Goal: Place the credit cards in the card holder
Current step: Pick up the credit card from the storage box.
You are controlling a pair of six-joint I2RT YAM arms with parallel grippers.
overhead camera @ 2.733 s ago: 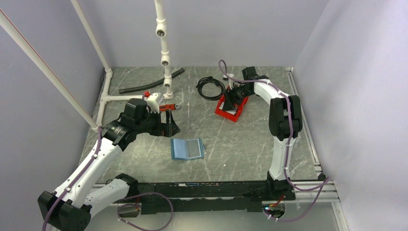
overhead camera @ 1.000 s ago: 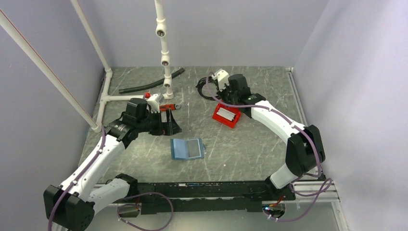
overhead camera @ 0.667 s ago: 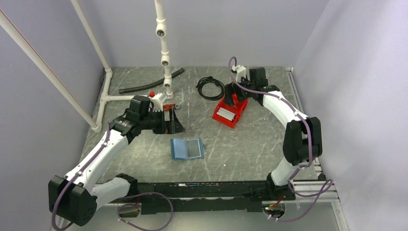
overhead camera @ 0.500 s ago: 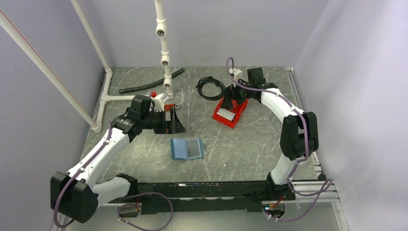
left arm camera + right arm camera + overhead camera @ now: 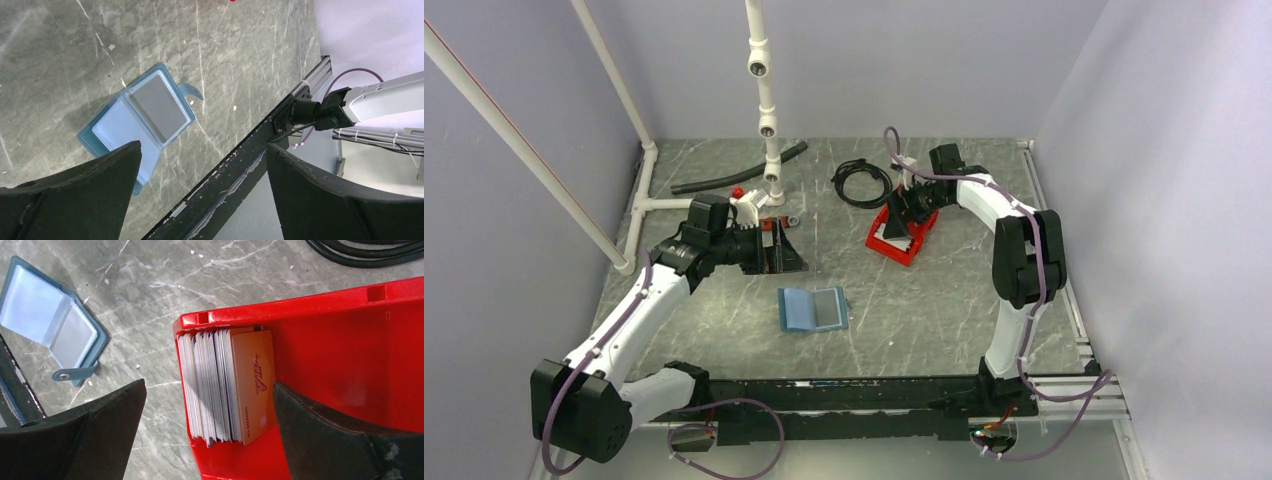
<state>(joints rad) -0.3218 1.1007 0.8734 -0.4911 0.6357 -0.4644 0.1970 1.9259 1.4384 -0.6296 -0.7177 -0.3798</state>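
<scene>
The card holder [image 5: 814,308] lies open on the table, blue with clear pockets, and it also shows in the left wrist view [image 5: 145,110] and the right wrist view [image 5: 50,325]. The credit cards [image 5: 220,385] stand on edge as a stack against one wall of the red bin [image 5: 350,335], mostly white-grey, with a tan-orange card [image 5: 255,382] at the front. My right gripper [image 5: 209,387] hangs open just above that stack, a finger on either side. My left gripper [image 5: 203,147] is open and holds nothing, above and behind the card holder, as the top view also shows [image 5: 779,255].
The red bin [image 5: 914,243] sits at the back right of the middle. A coiled black cable [image 5: 861,183] lies behind it. A black hose [image 5: 734,178], a white pipe frame [image 5: 767,120] and a red-and-white tool [image 5: 749,205] stand at the back left. A black rail [image 5: 864,390] runs along the near edge.
My right arm has swung from behind the red bin to over it, and its jaws have come open. The left arm has shifted only slightly. The card holder has not moved.
</scene>
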